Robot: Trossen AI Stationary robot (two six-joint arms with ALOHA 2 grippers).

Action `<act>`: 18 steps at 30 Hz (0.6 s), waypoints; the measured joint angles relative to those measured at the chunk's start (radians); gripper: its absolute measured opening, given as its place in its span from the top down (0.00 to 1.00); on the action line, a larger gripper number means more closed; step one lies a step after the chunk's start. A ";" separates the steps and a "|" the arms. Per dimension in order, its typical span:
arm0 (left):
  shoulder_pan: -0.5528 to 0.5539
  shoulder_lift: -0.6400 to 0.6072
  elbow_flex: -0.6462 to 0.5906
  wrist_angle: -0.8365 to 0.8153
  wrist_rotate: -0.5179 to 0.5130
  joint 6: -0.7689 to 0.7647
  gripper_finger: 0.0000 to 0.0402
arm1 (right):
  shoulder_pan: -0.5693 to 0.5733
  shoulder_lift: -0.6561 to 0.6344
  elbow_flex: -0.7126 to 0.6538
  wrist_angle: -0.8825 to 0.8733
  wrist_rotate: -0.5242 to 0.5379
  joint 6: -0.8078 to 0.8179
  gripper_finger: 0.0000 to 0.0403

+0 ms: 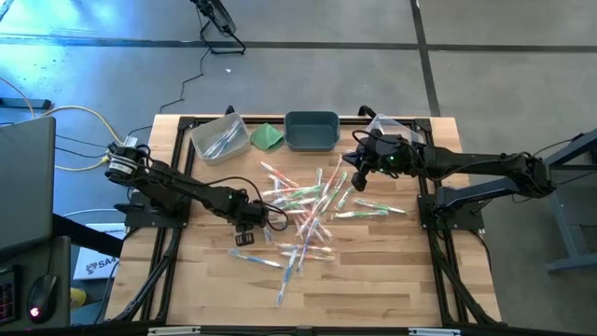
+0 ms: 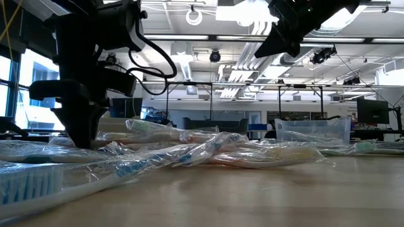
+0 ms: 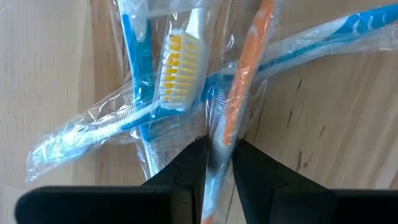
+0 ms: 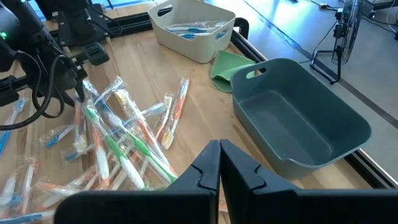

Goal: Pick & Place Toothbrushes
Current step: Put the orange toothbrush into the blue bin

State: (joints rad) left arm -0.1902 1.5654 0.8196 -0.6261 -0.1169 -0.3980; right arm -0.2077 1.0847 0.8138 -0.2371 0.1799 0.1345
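Low over toothbrushes point(image 1: 303, 210), left gripper point(image 3: 217, 155) pinches 1

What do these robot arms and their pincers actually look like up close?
Both arms are black and slim, built of jointed segments. The left arm has black cables looping beside the left gripper and a pale, silvery joint near its base. The right arm is the same dark build, with a small green light near the right gripper. Each gripper ends in two matte black, tapered fingers.
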 joint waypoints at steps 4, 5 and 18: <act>0.000 0.000 0.000 0.001 0.001 -0.002 0.85 | 0.000 0.000 0.000 0.000 0.000 0.000 0.99; 0.000 0.000 0.000 0.001 0.006 -0.003 0.87 | 0.000 0.000 0.000 0.000 0.000 0.000 0.99; 0.000 0.002 0.070 -0.107 0.104 0.046 0.94 | 0.000 0.000 0.000 0.000 0.000 -0.006 0.99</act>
State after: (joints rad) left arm -0.1904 1.5673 0.8899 -0.7328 -0.0132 -0.3522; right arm -0.2077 1.0847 0.8135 -0.2371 0.1796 0.1285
